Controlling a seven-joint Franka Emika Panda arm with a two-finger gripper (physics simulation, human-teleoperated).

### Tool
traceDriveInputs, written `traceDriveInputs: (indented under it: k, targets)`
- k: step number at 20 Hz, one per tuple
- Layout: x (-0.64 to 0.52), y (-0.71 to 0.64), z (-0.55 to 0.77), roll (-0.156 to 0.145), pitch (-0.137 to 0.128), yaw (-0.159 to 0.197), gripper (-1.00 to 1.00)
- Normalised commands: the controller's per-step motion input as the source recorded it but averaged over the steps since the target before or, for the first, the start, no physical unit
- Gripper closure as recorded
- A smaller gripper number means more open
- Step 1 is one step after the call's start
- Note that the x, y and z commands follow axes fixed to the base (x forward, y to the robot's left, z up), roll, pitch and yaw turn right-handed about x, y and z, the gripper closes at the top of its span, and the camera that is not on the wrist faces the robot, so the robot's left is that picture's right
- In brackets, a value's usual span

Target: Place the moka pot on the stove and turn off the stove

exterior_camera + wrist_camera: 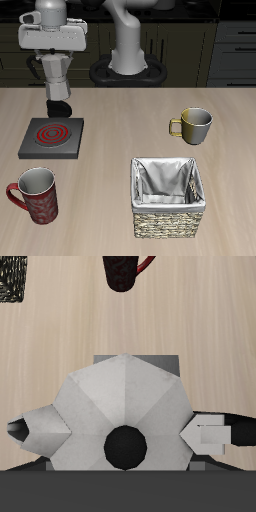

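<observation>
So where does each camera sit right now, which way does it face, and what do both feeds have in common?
Exterior view: in front of and above the table, facing the robot's base; it shows the arm, the gripper carrying the moka pot above the stove.
Wrist view: on the gripper, looking straight down past the jaws onto the pot's lid, the stove beneath.
Shared: moka pot, stove, red mug, tabletop.

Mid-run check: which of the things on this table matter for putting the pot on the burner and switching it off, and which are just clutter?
Belongs to the job:
- moka pot, held in the gripper above the stove's back edge
- stove, rings glowing red
- stove knob, at its back corner

Just lying about:
- olive-gold mug
- red patterned mug
- wicker basket with grey liner
</observation>
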Motion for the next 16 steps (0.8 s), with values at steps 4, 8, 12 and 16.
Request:
traceDriveInputs:
  k: [4, 8, 12, 16]
  targets:
    - [-0.01, -0.12, -0.01, 0.047, 0.011, 0.018, 1.00]
    - [0.08, -0.27, -0.11, -0.041, 0.012, -0.007, 1.00]
    - [0.08, -0.21, -0.12, -0.046, -0.003, -0.026, 1.00]
    - [0.07, -0.12, -0.19, -0.020, 0.003, -0.037, 1.00]
